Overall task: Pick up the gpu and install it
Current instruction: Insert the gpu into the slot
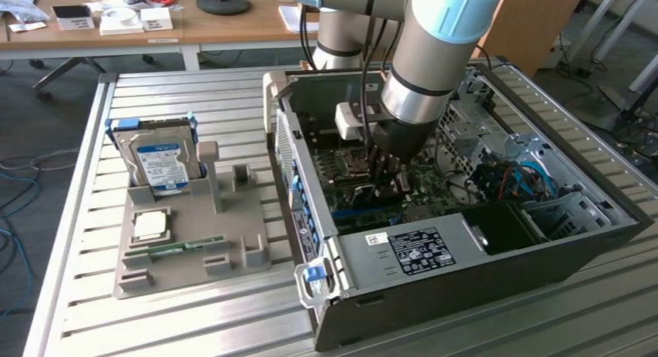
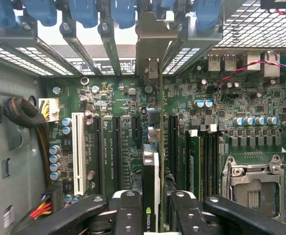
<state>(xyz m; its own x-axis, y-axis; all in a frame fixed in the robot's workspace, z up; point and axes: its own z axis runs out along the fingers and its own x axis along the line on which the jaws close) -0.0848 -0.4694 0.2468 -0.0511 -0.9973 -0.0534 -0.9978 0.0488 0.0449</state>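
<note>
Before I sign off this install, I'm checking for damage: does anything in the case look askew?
Nothing stands out: the gpu sits upright in the gripper, parallel to the motherboard slots.

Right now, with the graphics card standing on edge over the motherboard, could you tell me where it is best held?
Pinch its two flat faces near the upper edge, coming from above, as the gripper does now. The graphics card is thin and upright on edge, so those faces give the widest hold, and its lower edge and metal bracket stay free for the motherboard.
</note>
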